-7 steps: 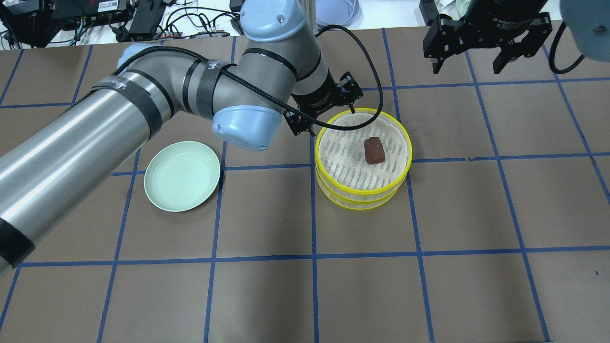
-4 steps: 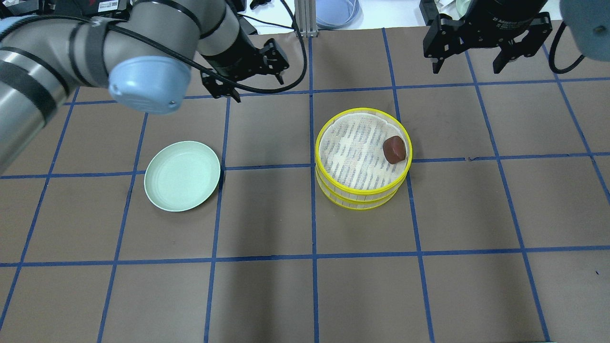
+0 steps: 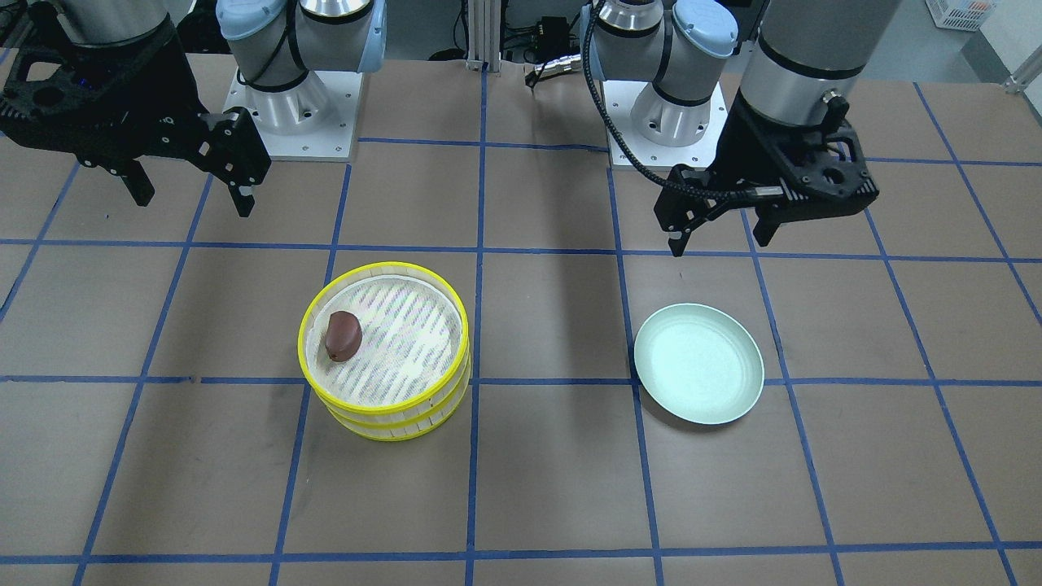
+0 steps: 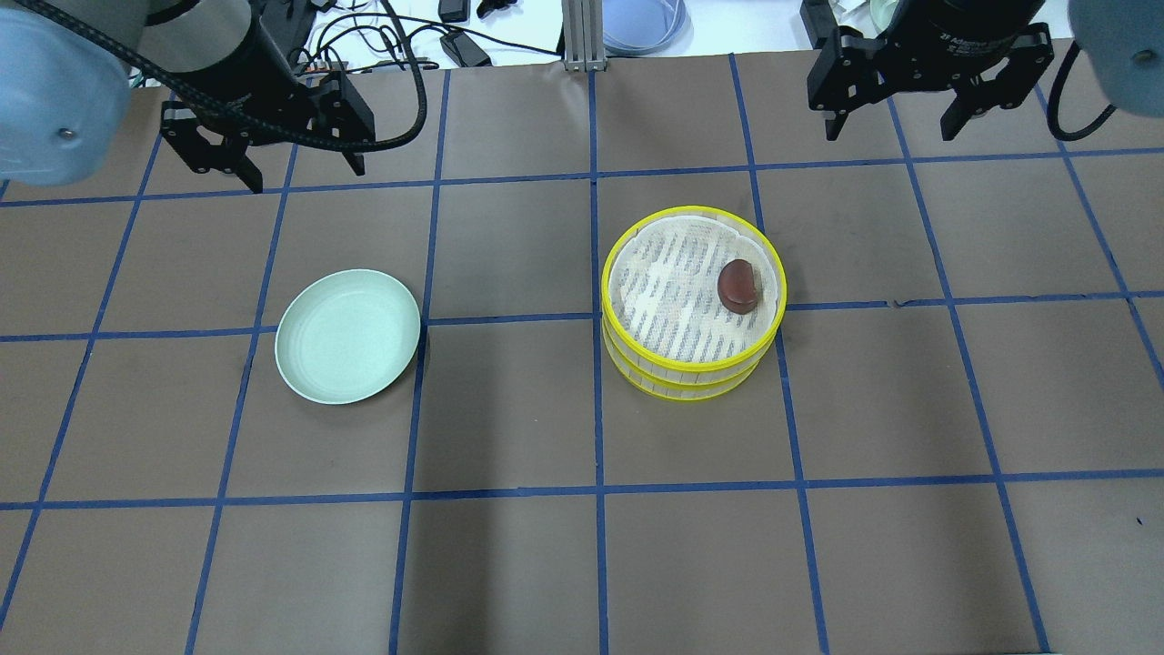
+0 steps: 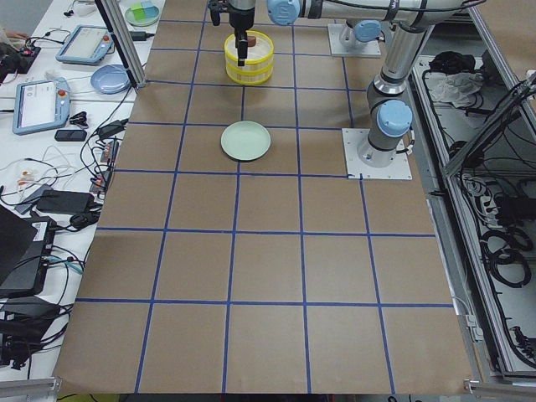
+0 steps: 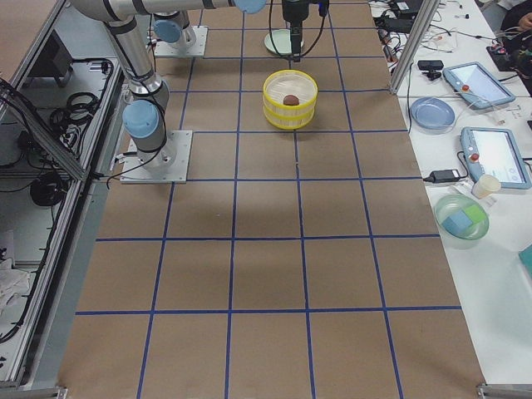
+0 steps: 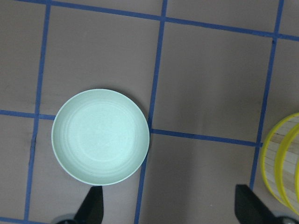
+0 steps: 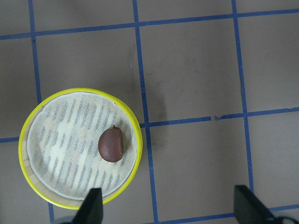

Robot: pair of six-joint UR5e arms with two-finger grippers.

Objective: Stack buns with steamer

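Observation:
A stack of yellow-rimmed steamer trays stands right of the table's centre. A dark reddish-brown bun lies on the top tray's cloth liner near its right rim; it also shows in the front view and the right wrist view. The cream-white bun is out of view. The pale green plate is empty. My left gripper hangs open and empty above the table beyond the plate. My right gripper hangs open and empty, high at the back right of the steamer.
Cables and devices lie past the table's far edge, with a blue dish and an aluminium post. The arm bases stand on the robot's side. Blue tape lines mark a grid on the brown table.
My left arm has swung from the steamer's back rim to the left, over the area beyond the plate. The brown bun has rolled from the tray's middle to its right side. The right arm is unchanged.

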